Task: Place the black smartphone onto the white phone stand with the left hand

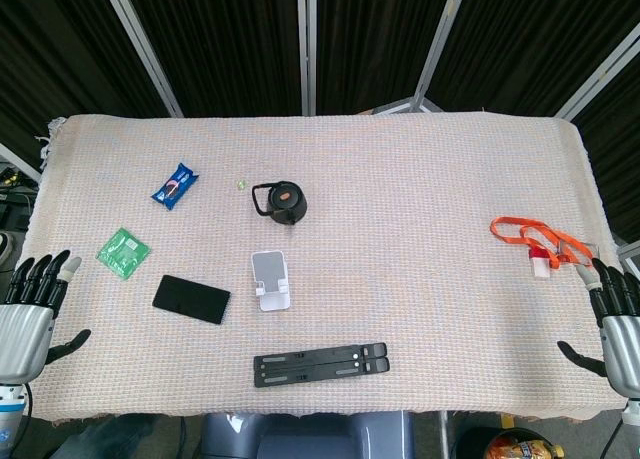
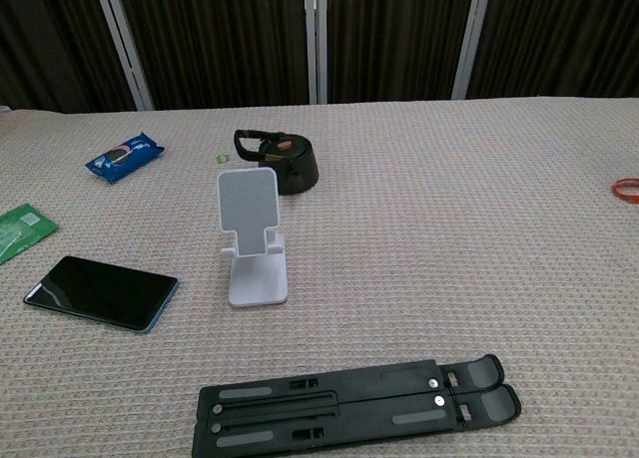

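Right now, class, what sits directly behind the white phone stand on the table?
Behind the white phone stand sits a round black container with a strap, apart from it. The stand's back panel hides a little of the container's lower left side in the chest view.

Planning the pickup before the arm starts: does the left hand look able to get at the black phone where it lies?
Probably yes. The left hand sits open at the table edge, and the black phone lies flat nearby with only bare cloth between them. The green packet lies off to the side.

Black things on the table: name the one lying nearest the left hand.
The black smartphone, flat and glossy, lies closest to the left hand; the folded black stand and black round case are farther.
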`<state>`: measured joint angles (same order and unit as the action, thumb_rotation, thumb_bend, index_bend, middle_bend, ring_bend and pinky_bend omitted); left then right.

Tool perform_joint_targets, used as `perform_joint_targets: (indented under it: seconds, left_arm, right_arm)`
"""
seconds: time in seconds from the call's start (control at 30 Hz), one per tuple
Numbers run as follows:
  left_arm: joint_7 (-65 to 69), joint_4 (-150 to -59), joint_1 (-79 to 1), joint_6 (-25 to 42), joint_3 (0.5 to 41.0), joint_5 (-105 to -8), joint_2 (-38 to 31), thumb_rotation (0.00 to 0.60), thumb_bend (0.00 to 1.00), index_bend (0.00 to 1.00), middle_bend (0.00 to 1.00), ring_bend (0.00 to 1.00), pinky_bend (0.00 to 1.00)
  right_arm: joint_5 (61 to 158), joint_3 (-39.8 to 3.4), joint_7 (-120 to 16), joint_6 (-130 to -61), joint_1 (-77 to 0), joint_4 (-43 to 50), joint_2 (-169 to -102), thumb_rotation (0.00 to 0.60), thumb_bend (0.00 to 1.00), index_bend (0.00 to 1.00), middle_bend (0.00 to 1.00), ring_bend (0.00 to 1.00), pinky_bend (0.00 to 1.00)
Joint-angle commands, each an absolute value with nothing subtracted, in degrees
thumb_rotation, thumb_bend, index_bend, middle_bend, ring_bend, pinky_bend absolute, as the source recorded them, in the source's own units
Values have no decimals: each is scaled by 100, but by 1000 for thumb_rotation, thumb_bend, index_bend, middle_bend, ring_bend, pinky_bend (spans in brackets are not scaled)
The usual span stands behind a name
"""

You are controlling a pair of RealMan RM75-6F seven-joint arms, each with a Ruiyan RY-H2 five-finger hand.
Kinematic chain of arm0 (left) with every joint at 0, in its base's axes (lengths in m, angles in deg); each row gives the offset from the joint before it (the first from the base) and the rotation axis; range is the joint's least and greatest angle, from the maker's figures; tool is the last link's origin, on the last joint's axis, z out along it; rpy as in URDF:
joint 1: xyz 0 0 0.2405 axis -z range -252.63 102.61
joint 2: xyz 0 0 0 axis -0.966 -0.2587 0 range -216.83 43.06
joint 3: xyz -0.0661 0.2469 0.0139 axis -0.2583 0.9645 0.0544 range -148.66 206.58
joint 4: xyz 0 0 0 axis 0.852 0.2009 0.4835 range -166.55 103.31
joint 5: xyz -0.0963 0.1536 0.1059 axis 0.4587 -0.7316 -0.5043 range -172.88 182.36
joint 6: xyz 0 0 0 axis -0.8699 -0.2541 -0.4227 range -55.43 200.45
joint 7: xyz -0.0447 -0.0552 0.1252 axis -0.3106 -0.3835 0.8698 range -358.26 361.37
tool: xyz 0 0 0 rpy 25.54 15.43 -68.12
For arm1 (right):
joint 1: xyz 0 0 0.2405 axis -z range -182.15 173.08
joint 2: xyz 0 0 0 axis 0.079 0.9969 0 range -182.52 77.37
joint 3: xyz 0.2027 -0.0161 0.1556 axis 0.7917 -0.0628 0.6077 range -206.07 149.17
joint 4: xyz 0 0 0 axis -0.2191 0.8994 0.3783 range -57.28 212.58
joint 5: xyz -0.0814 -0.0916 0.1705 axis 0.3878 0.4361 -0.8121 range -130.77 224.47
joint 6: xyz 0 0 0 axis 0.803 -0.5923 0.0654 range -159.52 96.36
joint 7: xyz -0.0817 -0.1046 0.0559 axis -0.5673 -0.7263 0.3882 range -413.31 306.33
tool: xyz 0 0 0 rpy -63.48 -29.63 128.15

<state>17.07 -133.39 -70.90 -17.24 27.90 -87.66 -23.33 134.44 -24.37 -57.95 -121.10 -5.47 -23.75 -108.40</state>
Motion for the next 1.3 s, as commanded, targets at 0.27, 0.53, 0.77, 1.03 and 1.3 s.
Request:
perform_joint_targets:
  seconds: [0.27, 0.53, 0.77, 1.03, 1.3]
  left_arm:
    - [1748, -13181, -6676, -923, 2789, -8677, -2299, 600, 0, 0, 0, 0, 0]
    - [1756, -12333, -5206, 1636, 2607, -8021, -1585, 600, 0, 0, 0, 0, 9]
    - [1725, -11637, -4536, 2383, 2556, -7958, -1020, 600, 0, 60, 31, 120, 201]
    - [2019, -11528, -4285, 2678, 2646, -7796, -937, 600, 0, 112, 77, 171, 249]
    - [2167, -11414, -4227, 2708, 2755, -7620, -821, 600, 0, 153, 102, 202, 274]
  right_arm:
    - [13486, -2468, -5771, -12130, -521, -2417, -10814, 600, 0, 0, 0, 0, 0]
    - [13292, -2381, -5789, -11978, -610, -2366, -10834, 600, 0, 0, 0, 0, 0]
    - [13057, -2334, -5828, -11783, -685, -2273, -10891, 600, 0, 0, 0, 0, 0]
    - [12978, -2316, -5843, -11795, -673, -2222, -10908, 600, 0, 0, 0, 0, 0]
    - [12993, -2333, -5861, -11841, -641, -2236, -10899, 600, 0, 0, 0, 0, 0]
